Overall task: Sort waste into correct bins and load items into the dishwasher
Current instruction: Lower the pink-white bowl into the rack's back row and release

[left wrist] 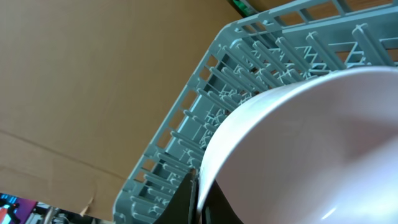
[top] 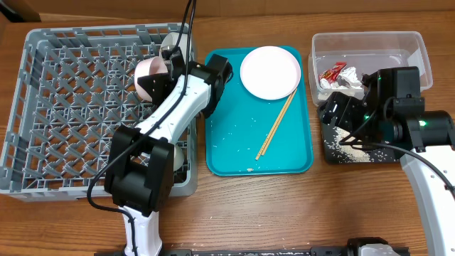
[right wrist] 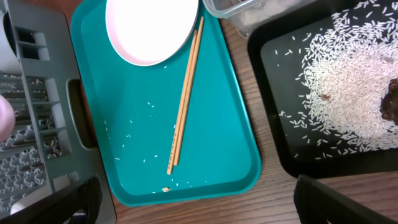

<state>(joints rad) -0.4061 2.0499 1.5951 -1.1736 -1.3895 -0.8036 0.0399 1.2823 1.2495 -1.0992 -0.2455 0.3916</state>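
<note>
Overhead, the left arm rises from the bottom edge to the upper middle, placing the left gripper (top: 163, 71) over the right side of the grey dish rack (top: 64, 107). The right arm bends in from the right, with the right gripper (top: 334, 112) above the black tray (top: 333, 153) of rice (right wrist: 336, 81). The table (top: 284, 206) is wooden, and brown cardboard (left wrist: 93, 74) stands behind the rack.

The left fingers are clamped on the rim of a white bowl (left wrist: 311, 143). The right fingers (right wrist: 62, 199) are spread wide, holding nothing. The plate (top: 270, 72) and chopsticks (top: 276, 126) lie on the teal tray (top: 234, 142).
</note>
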